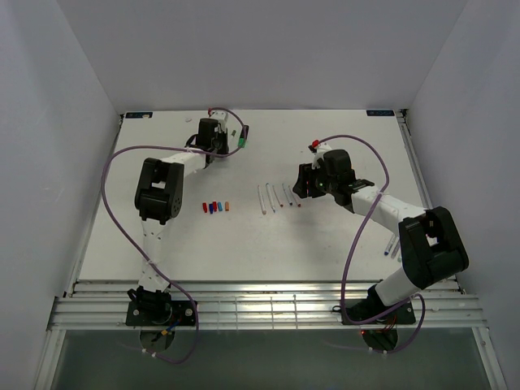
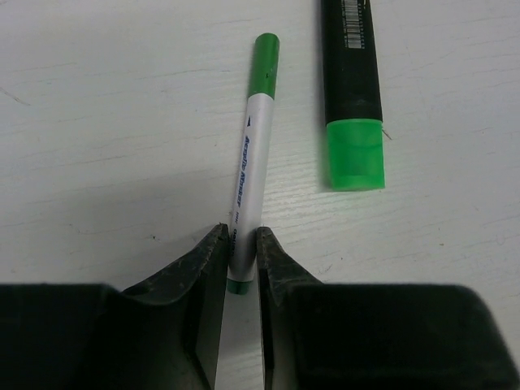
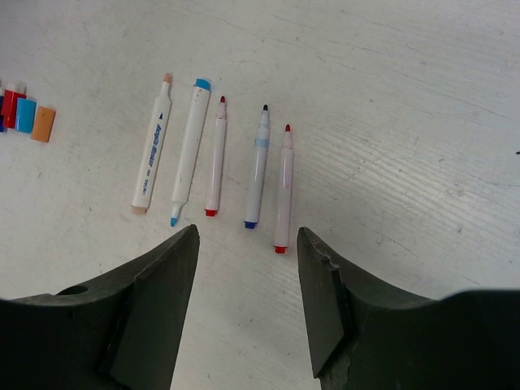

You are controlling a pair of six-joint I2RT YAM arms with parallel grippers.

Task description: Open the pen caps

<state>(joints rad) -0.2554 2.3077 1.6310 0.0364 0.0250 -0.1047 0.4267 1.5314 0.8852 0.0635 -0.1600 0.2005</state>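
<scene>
In the left wrist view a white pen (image 2: 252, 162) with a green cap (image 2: 266, 61) on its far end lies on the table. My left gripper (image 2: 241, 236) is shut on the pen's near end, both fingers touching the barrel. Right of it lies a black marker (image 2: 349, 65) with a green cap (image 2: 355, 154). My right gripper (image 3: 246, 236) hovers open over bare table, holding nothing. Just beyond it, several uncapped white pens (image 3: 215, 158) lie in a row. Loose orange (image 3: 42, 123), blue (image 3: 25, 114) and red (image 3: 10, 106) pen caps sit at the far left.
From above, the row of loose caps (image 1: 214, 207) and the row of pens (image 1: 279, 197) lie mid-table between the arms. Two more pens (image 1: 392, 246) rest by the right arm. White walls enclose the table (image 1: 244, 252) on three sides. Purple cables loop beside both arms.
</scene>
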